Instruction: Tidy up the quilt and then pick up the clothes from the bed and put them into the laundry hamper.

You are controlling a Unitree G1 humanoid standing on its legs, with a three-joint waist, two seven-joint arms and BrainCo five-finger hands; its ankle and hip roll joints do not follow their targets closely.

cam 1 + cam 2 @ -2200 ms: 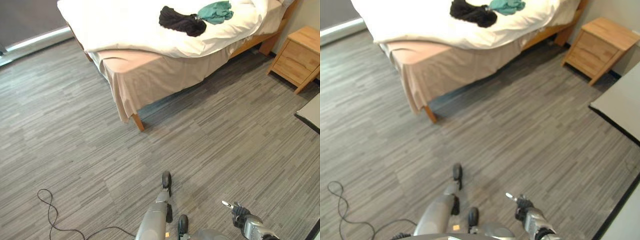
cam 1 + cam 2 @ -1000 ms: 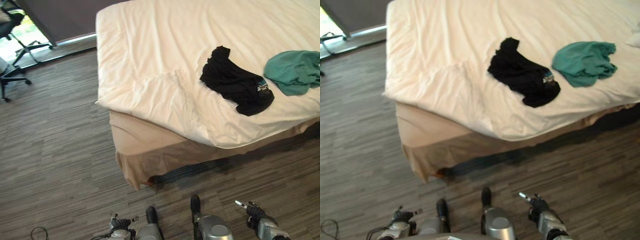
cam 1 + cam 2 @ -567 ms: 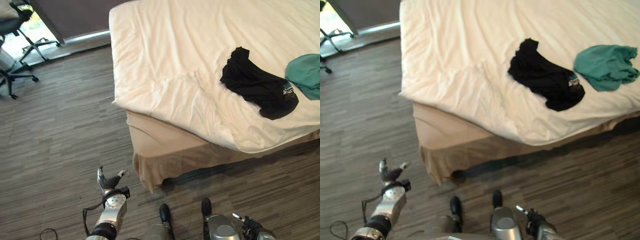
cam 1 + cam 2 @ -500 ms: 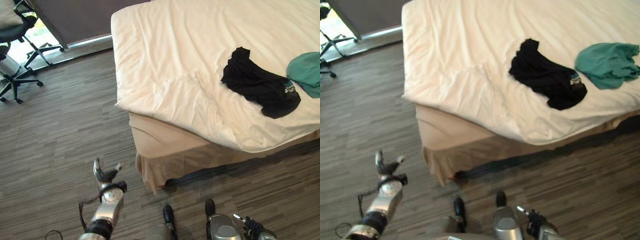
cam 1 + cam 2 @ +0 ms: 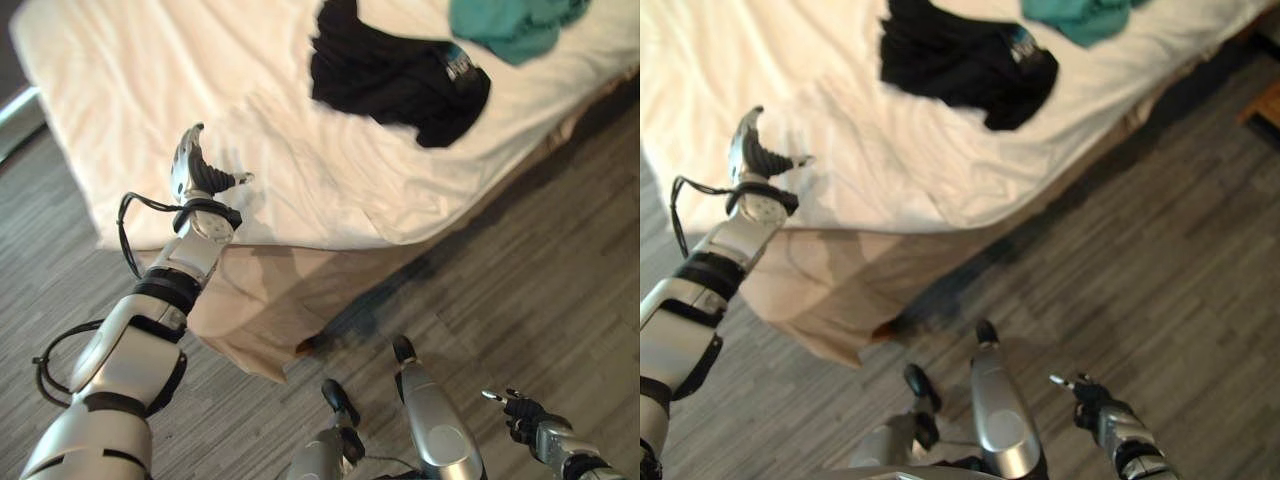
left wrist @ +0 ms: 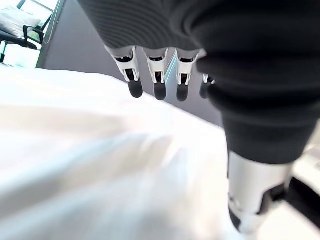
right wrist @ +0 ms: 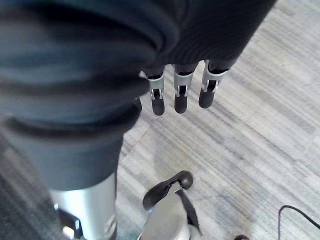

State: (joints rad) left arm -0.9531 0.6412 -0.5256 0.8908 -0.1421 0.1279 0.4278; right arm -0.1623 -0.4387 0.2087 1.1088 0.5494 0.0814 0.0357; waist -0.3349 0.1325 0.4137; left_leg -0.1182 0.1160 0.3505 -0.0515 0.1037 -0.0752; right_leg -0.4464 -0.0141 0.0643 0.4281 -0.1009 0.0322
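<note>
Quilt (image 5: 300,170), white, covers the bed, with the black garment (image 5: 395,75) and green garment (image 5: 510,25) lying on it toward the near side edge. Left hand (image 5: 195,175) is raised over the quilt's near corner, arm stretched forward, fingers straight and spread, holding nothing. Right hand (image 5: 522,415) hangs low over the floor (image 5: 560,260), fingers relaxed and empty.

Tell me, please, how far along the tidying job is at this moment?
Nothing looks finished yet. The white quilt is rumpled near the bed's corner, and the black garment and the teal garment lie on it. In hand: the left hand is raised, open, over the quilt's corner, holding nothing. The right hand hangs low over the floor, empty. Left: smoothing the quilt and moving both garments to a hamper.
</note>
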